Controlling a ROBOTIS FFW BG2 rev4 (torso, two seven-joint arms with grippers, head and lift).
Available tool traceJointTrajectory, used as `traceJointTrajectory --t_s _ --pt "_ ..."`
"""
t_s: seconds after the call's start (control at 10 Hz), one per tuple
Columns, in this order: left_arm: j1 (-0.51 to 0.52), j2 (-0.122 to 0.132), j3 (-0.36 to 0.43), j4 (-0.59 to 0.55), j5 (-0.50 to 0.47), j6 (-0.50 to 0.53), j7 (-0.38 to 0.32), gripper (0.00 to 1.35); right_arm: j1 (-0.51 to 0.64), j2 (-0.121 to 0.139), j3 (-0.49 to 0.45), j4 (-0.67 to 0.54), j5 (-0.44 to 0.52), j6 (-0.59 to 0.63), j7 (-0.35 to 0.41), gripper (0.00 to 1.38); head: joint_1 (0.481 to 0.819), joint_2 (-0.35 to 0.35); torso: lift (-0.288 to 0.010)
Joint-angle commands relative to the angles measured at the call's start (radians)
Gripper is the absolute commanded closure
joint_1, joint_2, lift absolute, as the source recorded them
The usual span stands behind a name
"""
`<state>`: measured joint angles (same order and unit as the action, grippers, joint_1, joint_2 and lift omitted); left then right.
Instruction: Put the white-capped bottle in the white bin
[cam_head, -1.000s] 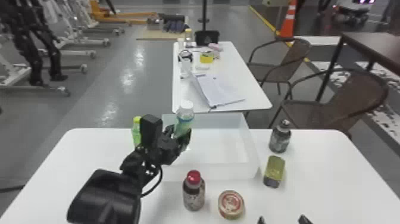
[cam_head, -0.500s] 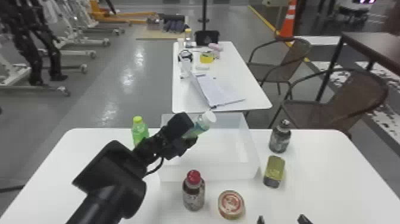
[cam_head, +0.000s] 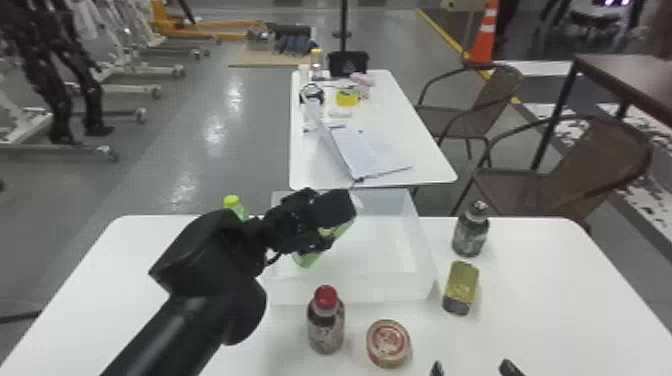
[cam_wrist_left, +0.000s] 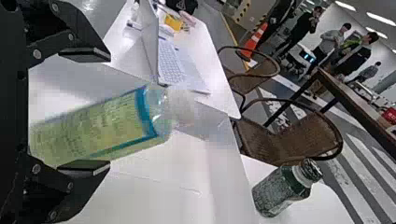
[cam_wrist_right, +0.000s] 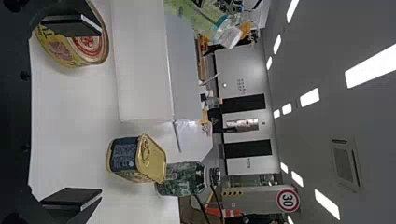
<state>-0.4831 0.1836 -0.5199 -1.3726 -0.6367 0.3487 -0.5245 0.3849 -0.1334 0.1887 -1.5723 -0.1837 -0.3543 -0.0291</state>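
White-capped bottle (cam_wrist_left: 100, 123) apparently inside left claw (cam_head: 332, 230)

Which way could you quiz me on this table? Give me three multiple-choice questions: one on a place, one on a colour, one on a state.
1. Where does the round tin sit?
A. In the white bin
B. On the far table
C. Beside the red-capped bottle

2. What colour band edges the label of the white-capped bottle?
A. Blue
B. Red
C. Black

3. How are the right pincer's jaws?
A. Closed together
B. Wide apart
C. Clamped on the red-capped bottle

1: C, the head view shows them side by side.
2: A, the band rings it near the shoulder.
3: B, a broad gap separates them.
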Motion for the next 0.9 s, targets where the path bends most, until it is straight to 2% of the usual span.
traceJointTrajectory --t_s 0.0,0.2,0.3,0.4,0.5,0.7,0.8 --pt "0.003 0.007 -0.003 -0.014 -0.031 0.003 0.0 0.11 0.0 0.0 0.0 0.0 0.0 0.0 0.0 0.09 0.549 0.0 -0.1" --pt "0.017 0.014 0.014 -0.045 -0.043 0.018 0.0 0.13 0.0 0.0 0.0 0.0 -0.002 0.0 0.0 0.09 0.549 0.0 -0.1" --pt "0.063 0.02 0.072 -0.094 -0.044 0.018 -0.002 0.12 0.002 0.0 0.0 0.0 -0.002 0.0 0.0 0.09 0.549 0.0 -0.1" --pt "0.121 0.016 0.155 -0.152 -0.035 0.003 -0.002 0.12 0.003 0.0 0.0 0.0 -0.003 0.0 0.0 0.09 0.549 0.0 -0.1" --pt "0.195 -0.007 0.264 -0.206 -0.014 -0.043 -0.002 0.13 0.005 -0.002 0.0 -0.002 -0.003 0.0 0.0 0.09 0.549 0.0 -0.1" --pt "0.368 -0.099 0.509 -0.275 0.117 -0.157 0.017 0.13 0.012 -0.003 -0.002 -0.006 -0.003 0.0 0.0 0.09 0.549 0.0 -0.1" --pt "0.433 -0.142 0.598 -0.296 0.161 -0.218 0.023 0.13 0.014 -0.005 -0.002 -0.008 -0.003 0.0 0.0 0.09 0.549 0.0 -0.1"
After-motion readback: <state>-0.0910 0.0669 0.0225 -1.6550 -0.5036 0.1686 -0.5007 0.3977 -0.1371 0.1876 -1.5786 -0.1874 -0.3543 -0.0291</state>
